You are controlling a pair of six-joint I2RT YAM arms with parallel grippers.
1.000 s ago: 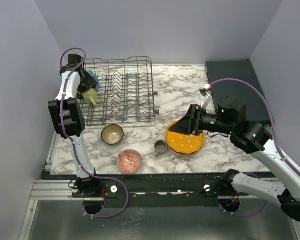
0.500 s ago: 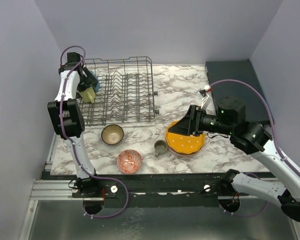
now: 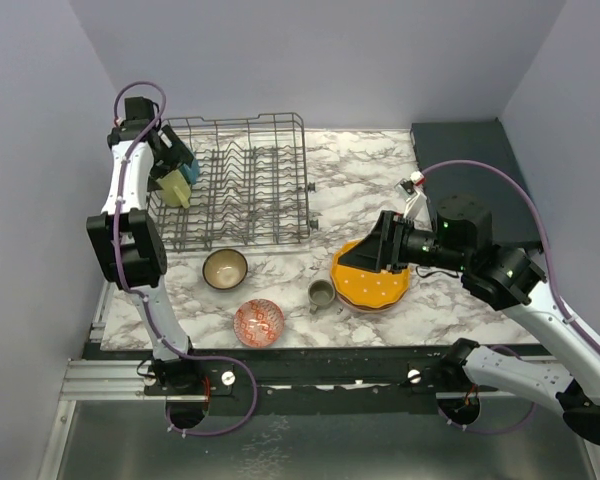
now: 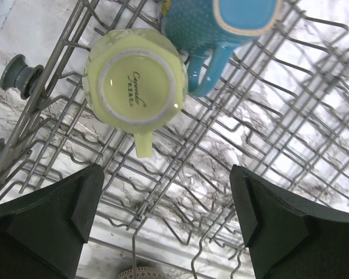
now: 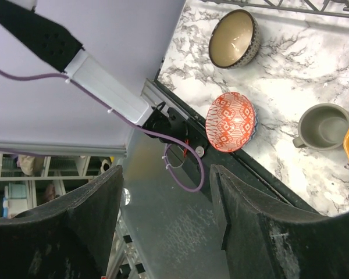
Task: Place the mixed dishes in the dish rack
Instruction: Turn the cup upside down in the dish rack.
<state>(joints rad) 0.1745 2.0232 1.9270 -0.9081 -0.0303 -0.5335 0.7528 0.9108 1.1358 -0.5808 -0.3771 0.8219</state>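
The dish rack (image 3: pixel 245 185) stands at the back left. A yellow-green mug (image 4: pixel 135 85) rests bottom-up in its left end (image 4: pixel 267 122), beside a blue mug (image 4: pixel 221 23). My left gripper (image 4: pixel 166 203) hangs open above them, holding nothing; in the top view it (image 3: pixel 172 155) sits over the yellow-green mug (image 3: pixel 174 187). My right gripper (image 3: pixel 372 245) is open and empty above the left edge of the orange dotted plate (image 3: pixel 375 283), which has a pink rim under it. On the table lie a beige bowl with a dark outside, a red-patterned bowl (image 3: pixel 259 322) and a small grey cup (image 3: pixel 321 293).
A dark flat tray (image 3: pixel 460 150) lies at the back right. The right wrist view looks past the table's front edge, with the beige bowl (image 5: pixel 235 39), red bowl (image 5: pixel 231 122) and grey cup (image 5: pixel 324 127) along it. Walls close in on both sides.
My left gripper has let go of the yellow-green mug and pulled up and back from it. The right gripper's jaws have spread a little wider.
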